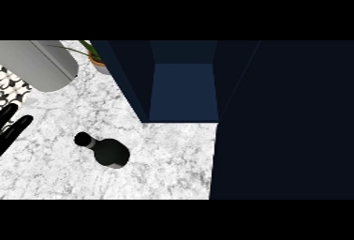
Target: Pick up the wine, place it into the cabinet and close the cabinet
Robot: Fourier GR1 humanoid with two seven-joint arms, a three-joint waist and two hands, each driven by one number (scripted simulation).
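The wine bottle [105,151] is black and stands upright on the marble counter [166,159], seen from above with its neck toward the upper left. Behind it to the right, the dark blue cabinet [183,89] is open, and its inside shows nothing. Its door [283,122] is swung out and fills the right side of the view. My left hand [11,127] shows at the left edge with straight fingers and holds nothing. It is apart from the bottle, to the bottle's left. My right hand does not show.
A grey cylinder [38,63] crosses the upper left corner. A potted plant [95,56] stands at the back, left of the cabinet. The open door's edge borders the counter on the right.
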